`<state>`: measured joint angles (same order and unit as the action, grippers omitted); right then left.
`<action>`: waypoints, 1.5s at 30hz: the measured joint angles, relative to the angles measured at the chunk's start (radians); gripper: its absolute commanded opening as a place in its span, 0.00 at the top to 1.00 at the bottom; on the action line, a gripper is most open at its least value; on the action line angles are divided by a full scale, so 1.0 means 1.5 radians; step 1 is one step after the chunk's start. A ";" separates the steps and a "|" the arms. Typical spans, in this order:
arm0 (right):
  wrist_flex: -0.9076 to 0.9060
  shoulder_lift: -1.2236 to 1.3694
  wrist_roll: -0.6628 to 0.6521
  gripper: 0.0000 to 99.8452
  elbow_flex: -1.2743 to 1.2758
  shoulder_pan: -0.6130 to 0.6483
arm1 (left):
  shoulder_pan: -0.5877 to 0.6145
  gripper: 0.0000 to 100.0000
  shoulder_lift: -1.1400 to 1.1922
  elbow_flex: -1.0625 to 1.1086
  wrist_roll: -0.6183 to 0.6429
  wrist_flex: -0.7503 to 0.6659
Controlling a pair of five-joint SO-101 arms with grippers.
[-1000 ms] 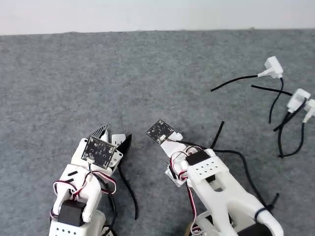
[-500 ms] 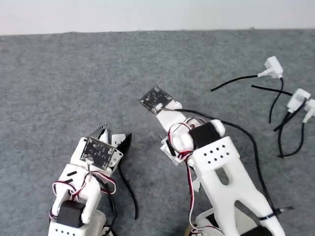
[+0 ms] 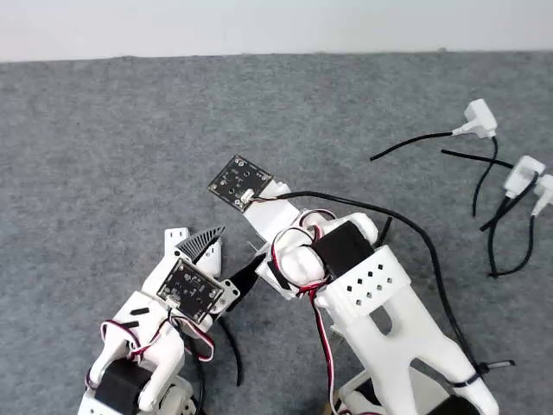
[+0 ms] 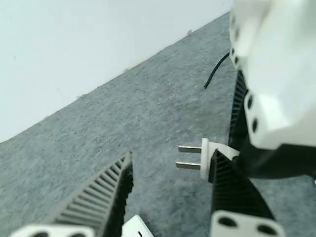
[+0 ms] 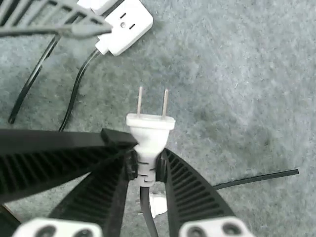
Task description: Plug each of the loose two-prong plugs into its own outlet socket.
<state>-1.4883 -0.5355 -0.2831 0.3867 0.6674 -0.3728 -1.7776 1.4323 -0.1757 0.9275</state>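
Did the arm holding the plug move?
Yes. The right gripper, clamping the two-prong plug, moved toward the white wall and away from the white cord ends at right.

The left end effector [image 4: 172,160] is spread wide over the grey desk [image 4: 148,113]; a white two-prong plug [image 4: 204,157] sits just beside one finger.

The high view looks steeply down from above the near edge of the tabletop [image 3: 104,130] and faces its far edge (a pale wall [image 3: 259,26] begins there). The left wrist view sits low and close over the surface, facing that far edge, it seems. The right wrist view looks almost straight down from close. Both wrist views share the two-prong plug [image 5: 148,126].
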 measured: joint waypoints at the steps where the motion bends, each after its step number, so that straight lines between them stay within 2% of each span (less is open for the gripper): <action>1: -0.006 -0.001 0.000 0.99 0.000 0.000 | 0.000 0.75 0.000 0.000 0.000 0.000; 12: -0.094 -0.003 0.001 0.99 -0.085 0.001 | 0.028 0.75 -0.004 0.042 0.000 -0.020; 16: -0.115 -0.004 0.002 0.99 -0.098 0.034 | 0.028 0.75 -0.001 0.047 0.000 -0.021; 20: -0.116 -0.004 0.002 0.99 -0.098 0.064 | 0.028 0.75 -0.001 0.047 0.000 -0.021; 38: -0.103 -0.004 0.002 0.99 -0.098 0.070 | 0.028 0.75 0.001 0.060 0.000 -0.023; 45: -0.085 -0.004 0.002 0.99 -0.098 0.070 | -0.028 0.76 0.002 0.075 -0.014 -0.023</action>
<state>-1.6157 -0.5416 -0.2800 0.2394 0.7718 -0.4143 -1.7745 1.5443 -0.1972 0.8938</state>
